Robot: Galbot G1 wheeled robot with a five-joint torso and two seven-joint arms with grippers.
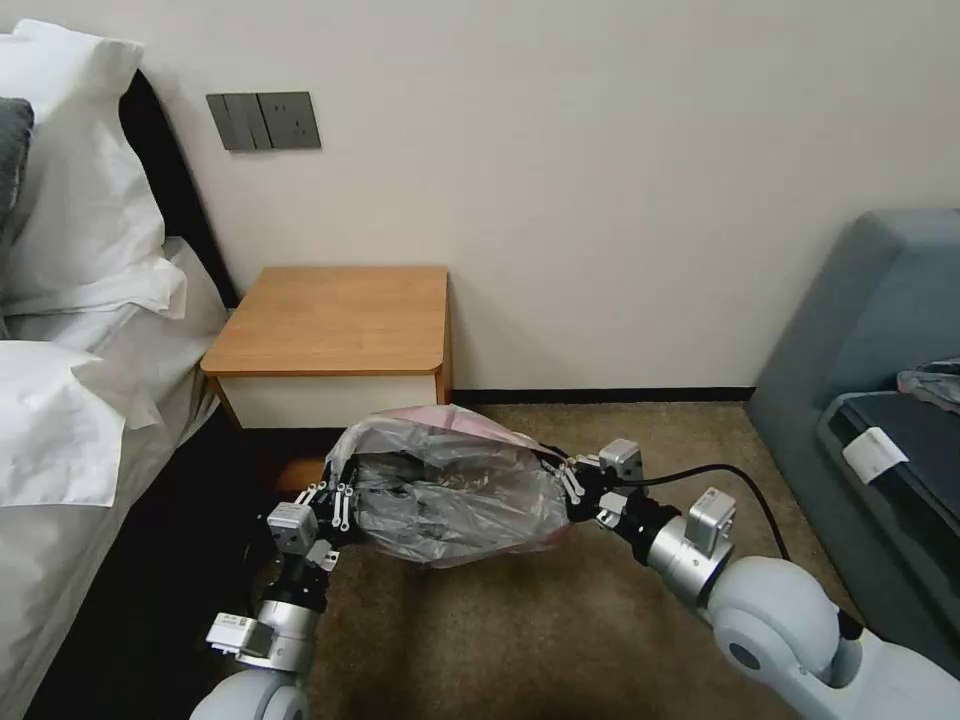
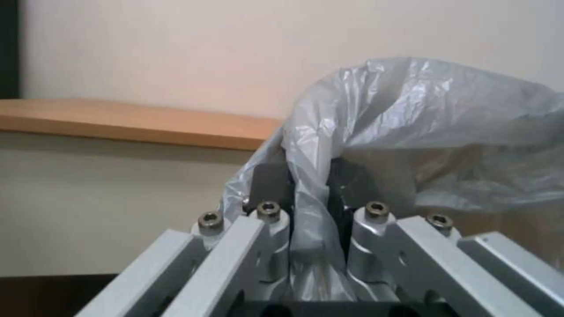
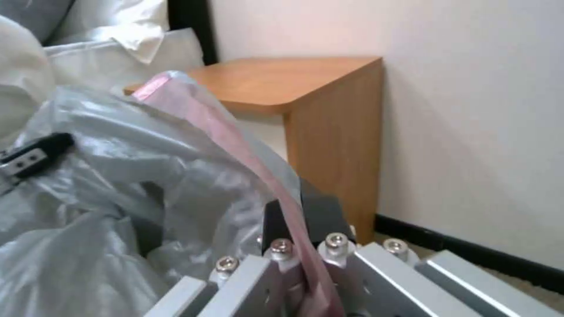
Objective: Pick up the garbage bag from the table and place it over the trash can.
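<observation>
Brown carpet (image 1: 560, 640) fills the lower centre of the head view. Just above it, the left tool (image 1: 338, 492) and right tool (image 1: 568, 478) each pinch one end of the garbage bag (image 1: 450, 490), stretched open between them in mid-air. Behind, at centre left, stands the tabletop (image 1: 335, 320) against the wall (image 1: 600, 180), beside the bed (image 1: 70, 400).

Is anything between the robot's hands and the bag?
No. Both grippers are already shut on the garbage bag: the left gripper pinches its left edge, the right gripper its pink-edged right side. The bag hangs stretched between them over the carpet, in front of the table.
</observation>
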